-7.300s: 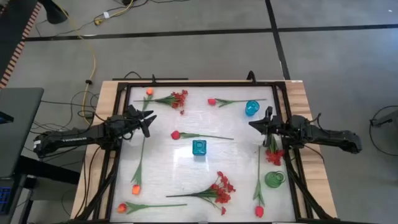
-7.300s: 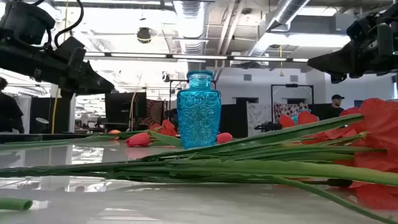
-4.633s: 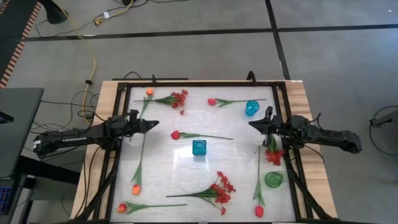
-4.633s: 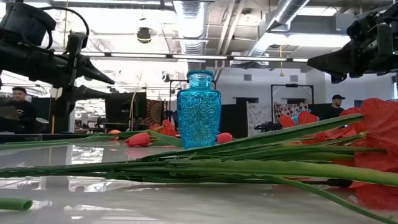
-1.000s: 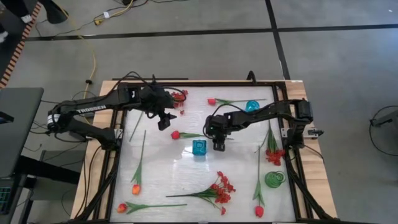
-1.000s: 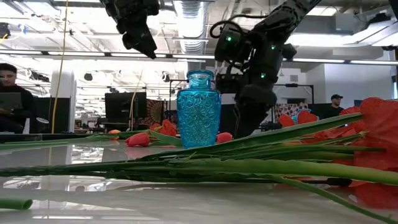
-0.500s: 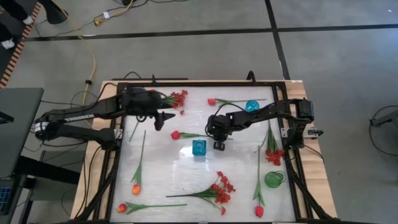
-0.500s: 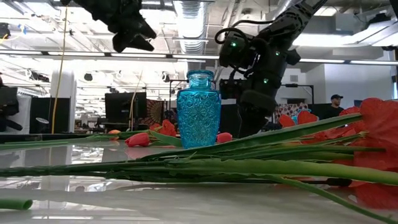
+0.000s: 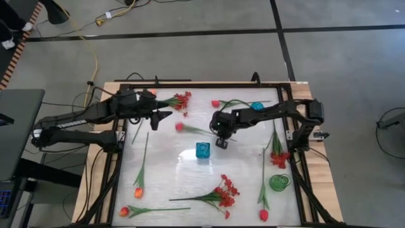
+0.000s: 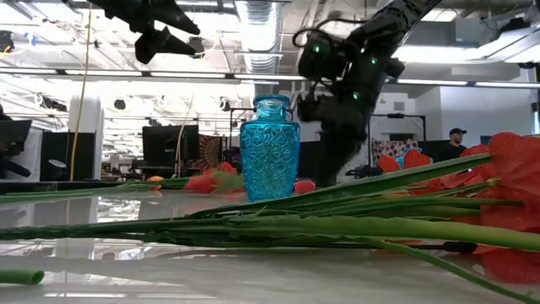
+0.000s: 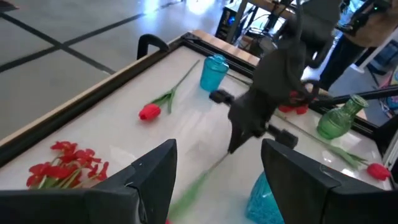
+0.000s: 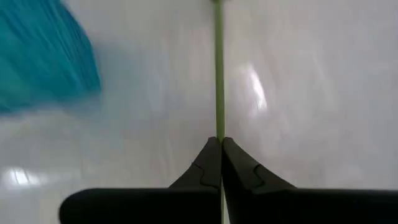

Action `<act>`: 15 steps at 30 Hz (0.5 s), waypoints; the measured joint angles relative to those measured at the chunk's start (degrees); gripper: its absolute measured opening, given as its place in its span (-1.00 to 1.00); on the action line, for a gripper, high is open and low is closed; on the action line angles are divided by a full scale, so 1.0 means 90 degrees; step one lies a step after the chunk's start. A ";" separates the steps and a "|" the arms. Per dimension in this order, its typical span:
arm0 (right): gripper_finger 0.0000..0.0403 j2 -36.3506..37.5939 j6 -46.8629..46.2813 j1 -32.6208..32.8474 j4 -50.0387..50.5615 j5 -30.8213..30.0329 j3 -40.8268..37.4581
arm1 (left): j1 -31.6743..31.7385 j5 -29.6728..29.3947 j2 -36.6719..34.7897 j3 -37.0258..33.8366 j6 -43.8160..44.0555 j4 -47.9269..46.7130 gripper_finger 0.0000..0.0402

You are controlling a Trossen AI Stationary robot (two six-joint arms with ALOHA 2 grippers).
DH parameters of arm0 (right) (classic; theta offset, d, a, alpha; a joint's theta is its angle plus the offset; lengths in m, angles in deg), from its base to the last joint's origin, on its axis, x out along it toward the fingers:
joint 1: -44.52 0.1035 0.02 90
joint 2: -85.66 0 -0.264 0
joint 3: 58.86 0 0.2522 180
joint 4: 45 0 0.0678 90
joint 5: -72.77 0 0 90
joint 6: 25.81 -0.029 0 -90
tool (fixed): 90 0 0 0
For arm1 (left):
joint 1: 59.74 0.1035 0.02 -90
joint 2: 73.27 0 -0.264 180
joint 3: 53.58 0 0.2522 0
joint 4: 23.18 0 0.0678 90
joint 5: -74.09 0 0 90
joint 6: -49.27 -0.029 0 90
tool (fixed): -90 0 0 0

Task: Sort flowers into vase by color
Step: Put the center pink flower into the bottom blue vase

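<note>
Right gripper (image 9: 220,142), near the middle of the table, fingers (image 12: 211,163) pressed together on the thin green stem of a red rosebud flower (image 9: 180,126); the stem runs straight out from between the fingertips over the white tabletop (image 9: 164,171), and the bud lies toward the left arm's side. The central blue vase (image 9: 202,151) stands just beside this gripper, on the near side of the stem; in the low view it is upright in front of the dark right arm.

Left gripper (image 9: 166,116), above the far left part of the table, fingers (image 11: 155,168) spread wide with nothing between them, pointing toward the right arm. Just beyond it lies a bushy spray of small red blossoms (image 9: 182,99).

Other flowers lie flat on the table: a second red rosebud (image 9: 216,102) near the far edge, its stem reaching toward a smaller blue vase (image 9: 256,106); an orange tulip bud (image 9: 138,192) on the left side; another orange bud (image 9: 124,211) at the near left corner; a second red spray (image 9: 225,193) near the near edge; a red rosebud (image 9: 264,215) at the near right; a red cluster (image 9: 278,158) on the right side. A green glass vase (image 9: 279,182) stands near the near right corner
</note>
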State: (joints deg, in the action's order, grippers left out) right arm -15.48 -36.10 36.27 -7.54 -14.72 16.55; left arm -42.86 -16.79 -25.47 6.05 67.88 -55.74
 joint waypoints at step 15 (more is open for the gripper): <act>-0.93 0.1503 -0.0211 -0.0572 -0.0180 0.0074 0.0012 | -0.0231 -0.0058 -0.0030 0.0000 0.0015 0.0038 0.10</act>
State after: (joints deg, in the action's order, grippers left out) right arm -1.96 -38.00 31.12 -9.15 -14.05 16.66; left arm -44.94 -17.30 -25.74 6.05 68.02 -55.40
